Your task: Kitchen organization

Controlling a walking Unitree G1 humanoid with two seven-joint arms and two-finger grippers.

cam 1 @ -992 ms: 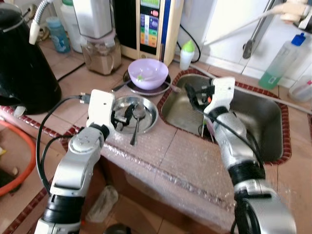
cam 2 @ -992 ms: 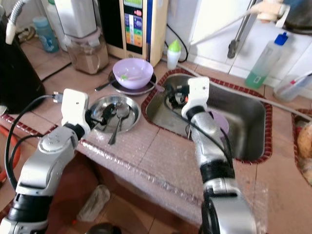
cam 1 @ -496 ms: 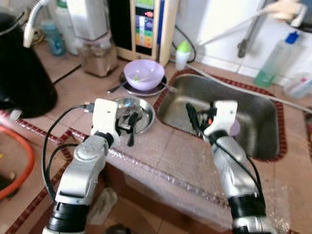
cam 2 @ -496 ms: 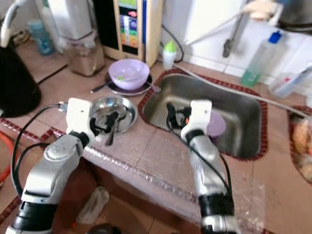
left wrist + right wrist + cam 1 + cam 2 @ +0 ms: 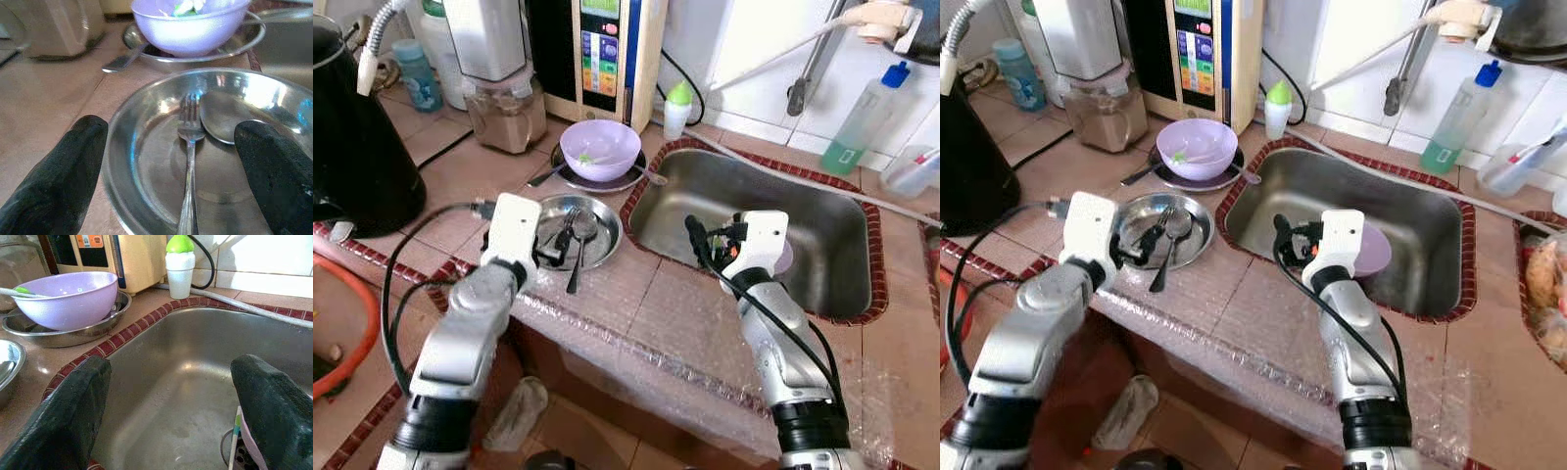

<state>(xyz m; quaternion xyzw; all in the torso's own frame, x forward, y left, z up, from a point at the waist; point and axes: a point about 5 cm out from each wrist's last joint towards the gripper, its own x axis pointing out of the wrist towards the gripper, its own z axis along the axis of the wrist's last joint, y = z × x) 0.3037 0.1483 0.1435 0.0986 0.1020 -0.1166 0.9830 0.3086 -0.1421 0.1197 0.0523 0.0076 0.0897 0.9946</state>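
A shallow steel plate (image 5: 611, 231) lies on the counter by the sink's left side, with a fork (image 5: 188, 147) and a spoon (image 5: 222, 117) in it. My left gripper (image 5: 555, 247) is open at the plate's near-left rim, its fingers (image 5: 63, 176) spread on either side of the rim. Behind it a lilac bowl (image 5: 599, 149) sits on a second steel plate. My right gripper (image 5: 706, 245) is open over the near-left corner of the steel sink (image 5: 842, 220), holding nothing. A lilac dish (image 5: 1372, 248) lies in the sink behind that wrist.
A black kettle (image 5: 357, 137) stands at the left, with a blender (image 5: 504, 93) and a microwave oven (image 5: 607, 49) at the back. A green-capped bottle (image 5: 676, 108), a faucet (image 5: 813, 59) and a soap bottle (image 5: 869, 117) ring the sink. Bubble wrap covers the counter's front edge.
The head camera has shifted. My right gripper has drawn back from deeper over the sink to its near-left corner. My left gripper stays at the steel plate.
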